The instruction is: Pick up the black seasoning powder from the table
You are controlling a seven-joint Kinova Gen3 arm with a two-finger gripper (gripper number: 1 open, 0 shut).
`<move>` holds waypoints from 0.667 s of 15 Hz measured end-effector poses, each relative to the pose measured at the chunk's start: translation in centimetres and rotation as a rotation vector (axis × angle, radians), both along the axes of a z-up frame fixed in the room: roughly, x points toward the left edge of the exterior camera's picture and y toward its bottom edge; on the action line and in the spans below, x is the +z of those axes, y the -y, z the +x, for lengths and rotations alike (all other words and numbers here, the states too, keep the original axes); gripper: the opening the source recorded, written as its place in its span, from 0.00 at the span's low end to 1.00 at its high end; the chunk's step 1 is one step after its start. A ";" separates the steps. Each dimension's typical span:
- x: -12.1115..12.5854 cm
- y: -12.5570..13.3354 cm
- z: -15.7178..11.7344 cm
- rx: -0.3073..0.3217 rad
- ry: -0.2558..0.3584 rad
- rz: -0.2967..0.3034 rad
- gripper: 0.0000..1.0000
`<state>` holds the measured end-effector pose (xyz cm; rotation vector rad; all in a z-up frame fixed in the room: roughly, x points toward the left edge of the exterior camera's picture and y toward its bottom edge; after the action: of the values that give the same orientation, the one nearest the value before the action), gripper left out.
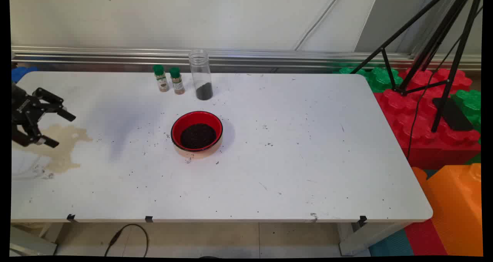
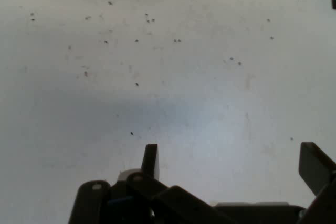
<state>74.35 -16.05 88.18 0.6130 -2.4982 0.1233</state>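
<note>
Gripper (image 1: 61, 129) hangs wide open over the surface (image 1: 308, 158) at its left edge, above its tan shadow (image 1: 65, 142); red bowl (image 1: 197, 131) of dark grains sits mid-surface.

White bench (image 1: 292, 158) carries a red bowl (image 1: 197, 131) mid-surface, two green-capped spice bottles (image 1: 168, 79) and a clear jar (image 1: 201, 75) by its far edge.

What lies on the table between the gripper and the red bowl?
Main view: only a tan shadow below the open gripper, then scattered dark specks toward the red bowl; no objects.
</note>
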 end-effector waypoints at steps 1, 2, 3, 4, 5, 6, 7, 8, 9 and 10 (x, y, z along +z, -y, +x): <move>0.1 0.1 -0.1 0.013 -0.002 0.001 1.00; 0.3 0.3 -0.2 0.033 -0.006 0.002 1.00; 0.5 0.6 -0.4 0.055 -0.009 0.002 1.00; 0.6 0.8 -0.5 0.073 -0.012 0.001 1.00; 0.7 0.9 -0.6 0.085 -0.013 0.001 1.00; 0.9 1.2 -0.8 0.105 -0.017 -0.001 1.00; 1.0 1.5 -1.0 0.121 -0.019 -0.004 1.00; 1.2 1.9 -1.1 0.140 -0.022 -0.007 1.00; 1.3 2.4 -1.3 0.161 -0.024 -0.013 1.00; 1.4 2.7 -1.5 0.173 -0.025 -0.017 1.00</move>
<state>72.89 -18.72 89.53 0.8179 -2.4148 0.2001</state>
